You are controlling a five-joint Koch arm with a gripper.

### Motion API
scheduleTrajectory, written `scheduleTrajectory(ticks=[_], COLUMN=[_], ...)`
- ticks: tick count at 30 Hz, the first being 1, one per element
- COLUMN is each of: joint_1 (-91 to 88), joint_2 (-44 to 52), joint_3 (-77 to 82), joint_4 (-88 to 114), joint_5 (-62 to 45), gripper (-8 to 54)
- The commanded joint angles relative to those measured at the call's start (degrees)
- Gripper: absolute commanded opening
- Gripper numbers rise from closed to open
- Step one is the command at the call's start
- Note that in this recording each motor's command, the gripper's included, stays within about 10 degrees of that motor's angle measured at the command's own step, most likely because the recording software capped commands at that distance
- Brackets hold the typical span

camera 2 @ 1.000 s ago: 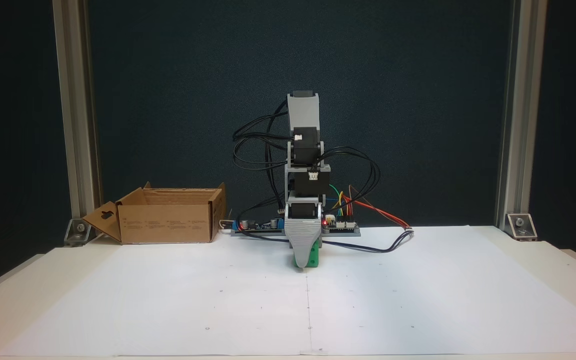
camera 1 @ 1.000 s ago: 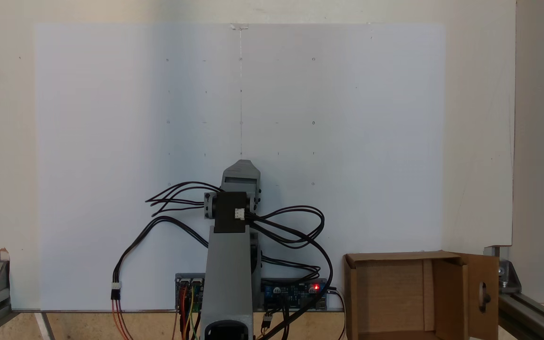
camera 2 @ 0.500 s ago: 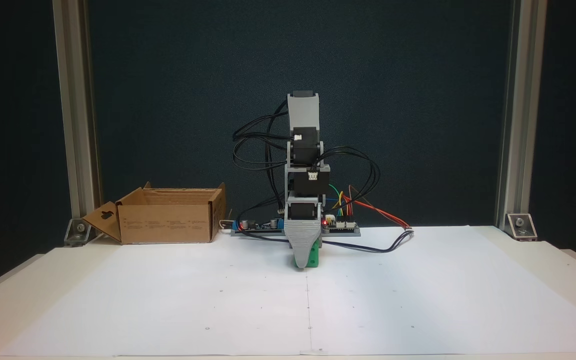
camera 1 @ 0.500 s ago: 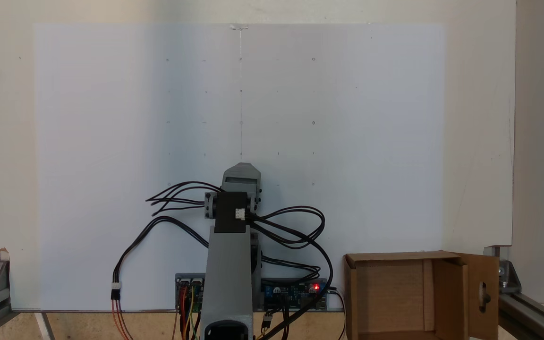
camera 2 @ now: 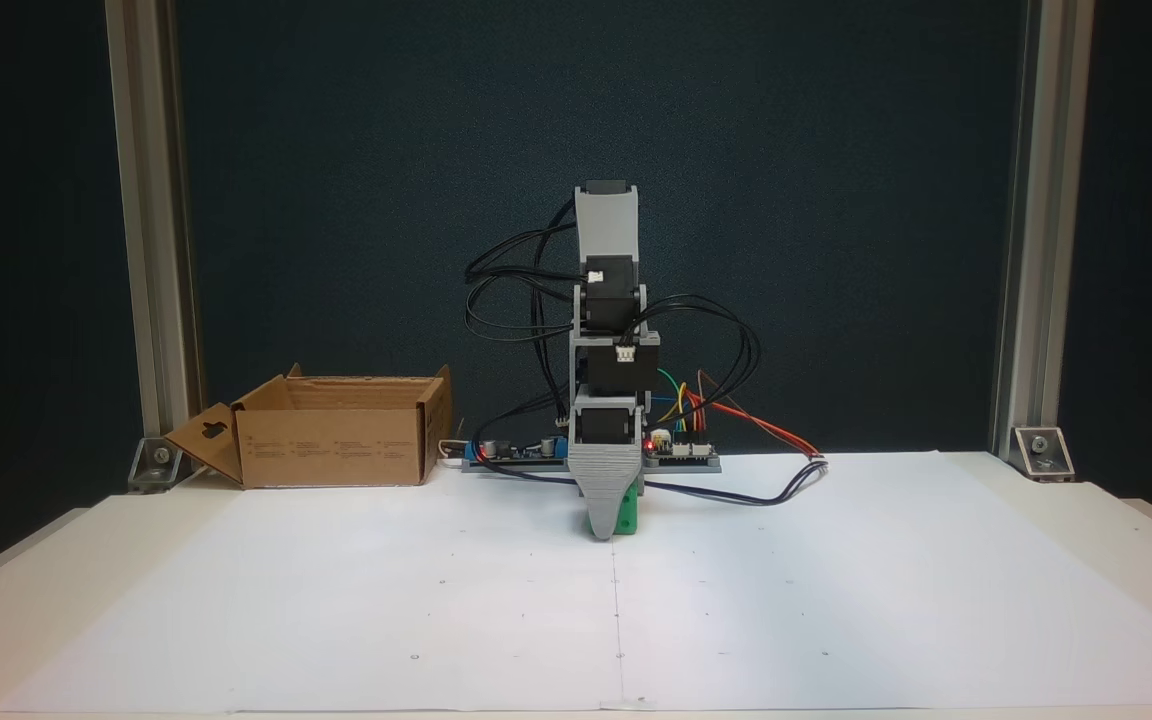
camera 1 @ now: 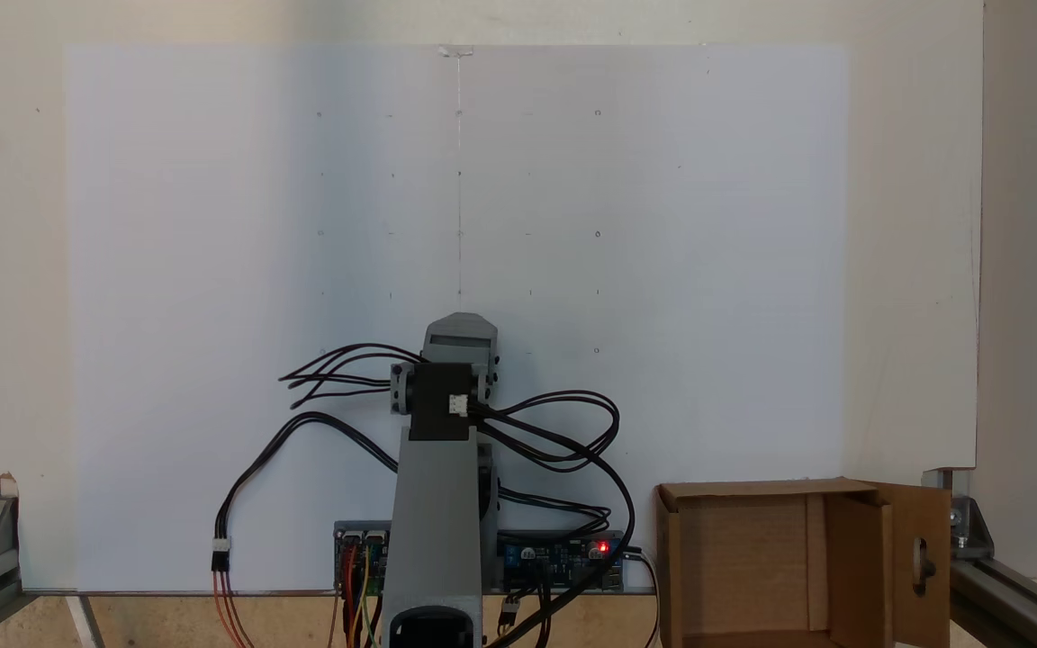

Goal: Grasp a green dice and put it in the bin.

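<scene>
From above, in a fixed view, we see the arm (camera 1: 436,504) folded over the white paper sheet (camera 1: 662,270), and the bin (camera 1: 757,562) standing open at the lower right. From the front, in a fixed view, our gripper (camera 2: 604,525) points straight down at the sheet, its grey front jaw covering most of the green dice (camera 2: 626,517). We cannot tell whether the jaws pinch it. The bin (camera 2: 326,445) sits well apart, far left.
</scene>
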Motion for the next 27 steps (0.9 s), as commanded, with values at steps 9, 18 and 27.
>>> scheduleTrajectory(ticks=[9,18,27], joint_1=[1.67,1.14,0.79], joint_2=[0.09,1.49,1.67], joint_3=[-0.88,-23.01,-56.85], joint_4=[-0.35,22.13,48.34], joint_5=[3.87,5.10,5.27], gripper=[11.5,11.5,11.5])
